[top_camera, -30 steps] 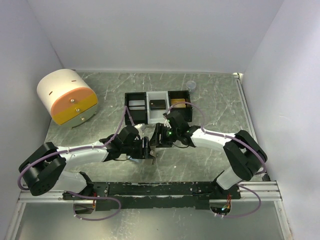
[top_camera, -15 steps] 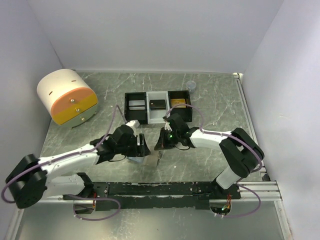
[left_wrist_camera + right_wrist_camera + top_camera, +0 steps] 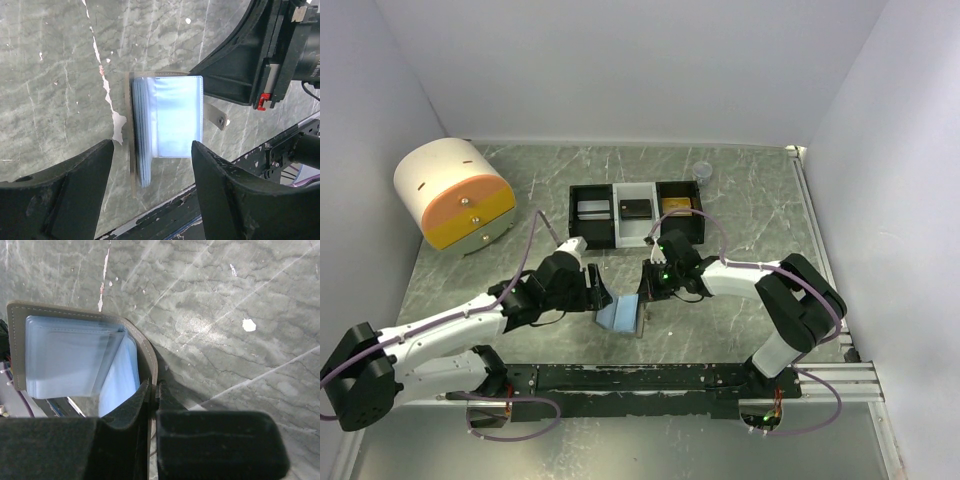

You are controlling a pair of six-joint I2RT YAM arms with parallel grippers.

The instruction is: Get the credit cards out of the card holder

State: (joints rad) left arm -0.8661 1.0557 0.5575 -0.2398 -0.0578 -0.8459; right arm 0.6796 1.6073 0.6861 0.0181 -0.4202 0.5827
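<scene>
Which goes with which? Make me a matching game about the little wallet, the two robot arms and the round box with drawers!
1 card holder
2 left end effector
3 right end effector
4 round drawer box

A white and orange
B open, gripping nothing
C lying open, pale blue showing
D shut on the card holder's grey cover

Pairs: 1-C, 2-B, 3-D, 4-A

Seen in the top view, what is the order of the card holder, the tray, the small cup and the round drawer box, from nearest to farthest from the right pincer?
1. card holder: clamped in the right pincer, near the front edge.
2. tray: just behind, at the centre.
3. small cup: at the back, right of the tray.
4. round drawer box: back left corner.
</scene>
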